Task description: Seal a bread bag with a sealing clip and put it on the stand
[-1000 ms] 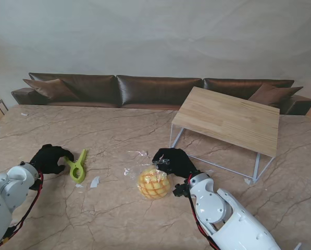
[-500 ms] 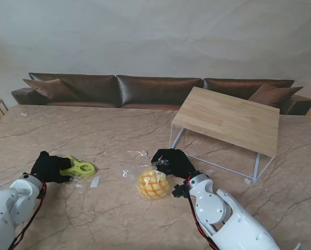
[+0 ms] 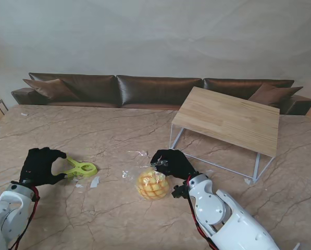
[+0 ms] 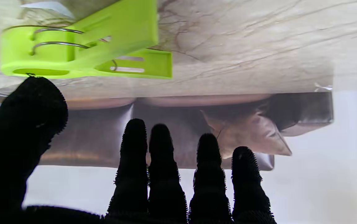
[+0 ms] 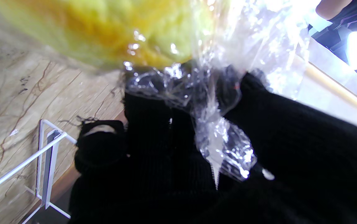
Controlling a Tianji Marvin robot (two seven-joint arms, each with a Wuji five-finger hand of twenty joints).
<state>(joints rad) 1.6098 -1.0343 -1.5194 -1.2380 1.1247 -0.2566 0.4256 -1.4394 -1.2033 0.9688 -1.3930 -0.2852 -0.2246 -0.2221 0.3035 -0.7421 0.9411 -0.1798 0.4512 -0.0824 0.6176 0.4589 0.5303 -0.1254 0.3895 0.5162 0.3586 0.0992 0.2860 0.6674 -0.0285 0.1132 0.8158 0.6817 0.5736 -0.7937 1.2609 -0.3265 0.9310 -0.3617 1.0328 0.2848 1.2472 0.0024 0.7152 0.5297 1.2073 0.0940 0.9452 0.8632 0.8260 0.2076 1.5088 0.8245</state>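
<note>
A lime-green sealing clip [image 3: 80, 169] lies flat on the marble table [image 3: 113, 219], at the left. My left hand [image 3: 39, 165] is beside its handle end with the fingers spread; the left wrist view shows the clip [image 4: 82, 46] resting on the table, the thumb just by it and the left hand [image 4: 162, 174] holding nothing. The clear bread bag [image 3: 153, 184] with a yellow bun sits mid-table. My right hand [image 3: 172, 162] is shut on its twisted neck, and the bread bag [image 5: 221, 146] is bunched between the black fingers of my right hand [image 5: 153, 155]. The wooden-topped stand [image 3: 225, 119] is at the right, farther away.
Small scraps of clear plastic [image 3: 95, 182] lie between the clip and the bag, and another scrap [image 3: 137, 154] is just beyond the bag. A brown sofa [image 3: 155, 89] runs along the table's far edge. The stand's white wire legs [image 3: 257, 165] reach down close to my right arm.
The clip turned from pointing away from me to lying sideways. My left hand drew back to the left and spread its fingers. The right hand kept hold of the bag.
</note>
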